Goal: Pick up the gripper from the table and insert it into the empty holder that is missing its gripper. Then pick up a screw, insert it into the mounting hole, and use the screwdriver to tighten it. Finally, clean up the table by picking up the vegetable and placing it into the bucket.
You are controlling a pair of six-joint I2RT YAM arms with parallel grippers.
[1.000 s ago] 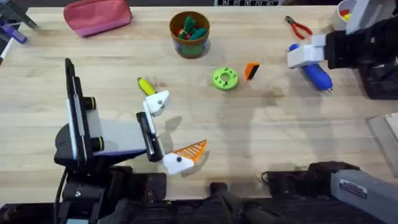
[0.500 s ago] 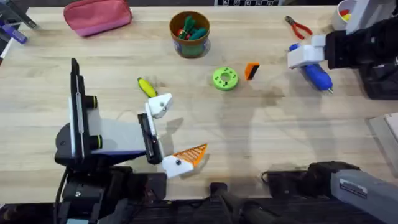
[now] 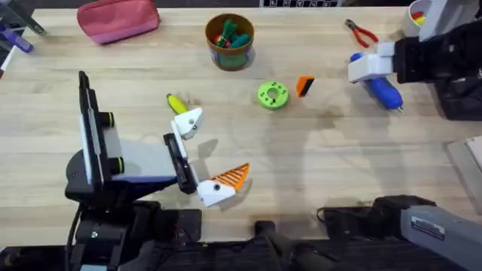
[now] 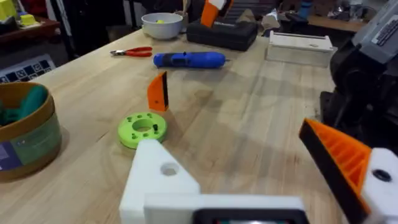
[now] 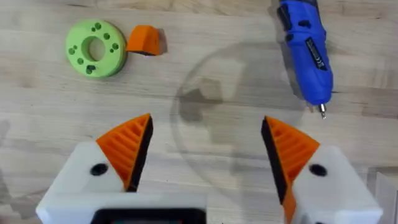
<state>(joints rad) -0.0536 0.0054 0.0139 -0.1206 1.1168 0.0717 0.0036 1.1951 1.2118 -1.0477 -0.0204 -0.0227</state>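
White left claw (image 3: pixel 205 156) has drifted slightly left.

A pale wooden tabletop (image 3: pixel 316 165) with visible grain carries an orange gripper (image 3: pixel 304 85) with a black edge, a lime-green disc (image 3: pixel 272 95), a blue screwdriver (image 3: pixel 382 91), a yellow, green-ended vegetable (image 3: pixel 177 104), a brown-orange bucket (image 3: pixel 230 41), red-handled pliers (image 3: pixel 361 33) and a pink pouch (image 3: pixel 118 19).

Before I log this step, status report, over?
Left gripper open, one holder bare. Right gripper open, empty, above the table. Loose gripper on the table beside the green disc, untouched. Nothing in the way.
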